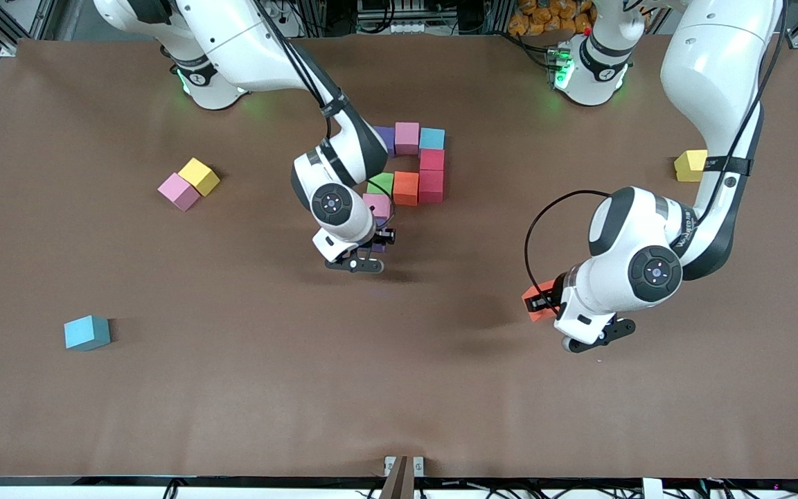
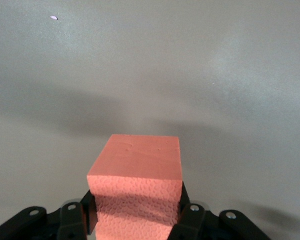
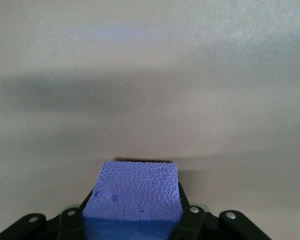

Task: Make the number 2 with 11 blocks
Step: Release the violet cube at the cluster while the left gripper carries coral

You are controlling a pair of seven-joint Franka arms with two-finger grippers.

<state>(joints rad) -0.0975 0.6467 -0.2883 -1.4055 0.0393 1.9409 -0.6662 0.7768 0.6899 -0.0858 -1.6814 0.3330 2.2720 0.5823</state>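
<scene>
Now left gripper (image 2: 135, 220) clamps orange cube (image 2: 136, 172); right gripper (image 3: 135, 222) clamps purple cube (image 3: 134, 192)

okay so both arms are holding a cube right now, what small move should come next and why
Probably lower the right gripper to set its purple foam cube down beside the pink cube; it hangs at the unfinished digit's open end, while the left gripper holds an orange cube farther off.

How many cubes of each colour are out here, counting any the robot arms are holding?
Purple cubes: 2
Pink cubes: 3
Light blue cubes: 2
Red cubes: 2
Orange cubes: 2
Green cubes: 1
Yellow cubes: 2
Total: 14
</scene>
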